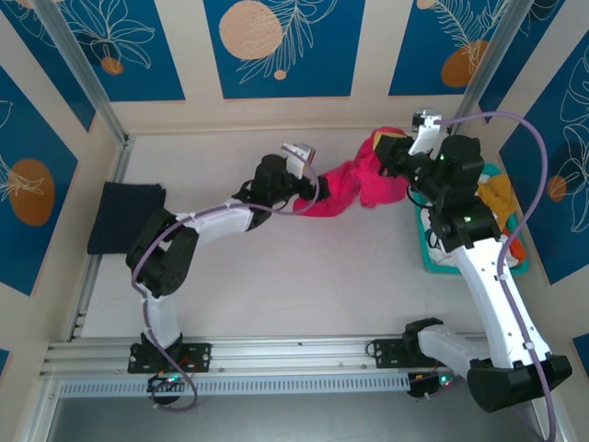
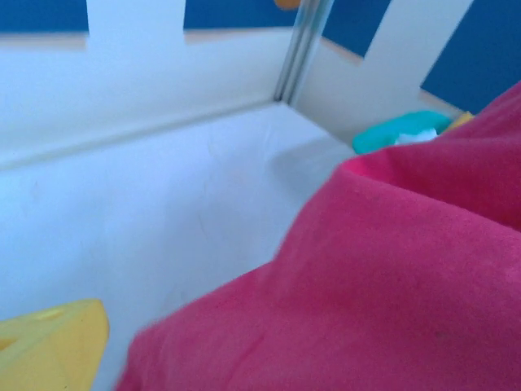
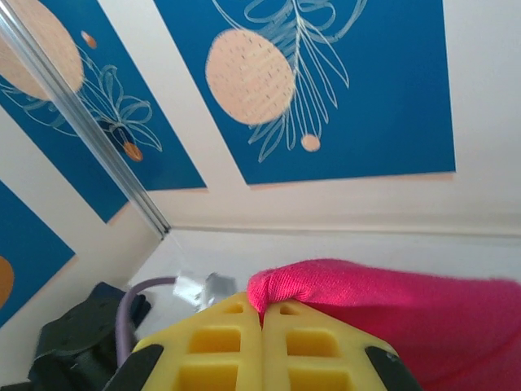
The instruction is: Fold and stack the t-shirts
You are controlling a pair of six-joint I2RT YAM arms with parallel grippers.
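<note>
A magenta-pink t-shirt [image 1: 354,184] hangs bunched above the back of the table, stretched between both grippers. My right gripper [image 1: 394,152] holds its right end high, and the yellow fingers [image 3: 220,350] are shut on a fold of the pink cloth [image 3: 391,309]. My left gripper [image 1: 302,186] is at the shirt's lower left end. One of its yellow fingers [image 2: 49,342] stands far out to the side, so the jaws are open, and pink cloth [image 2: 391,285] drapes over the rest. A folded navy t-shirt [image 1: 124,216] lies flat at the table's left edge.
A teal mesh basket [image 1: 428,250] sits at the right edge beneath my right arm, with a yellow-orange shirt [image 1: 502,193] in it. The basket's teal rim [image 2: 399,130] also appears past the pink cloth. Walls and metal corner posts [image 1: 92,83] enclose the table.
</note>
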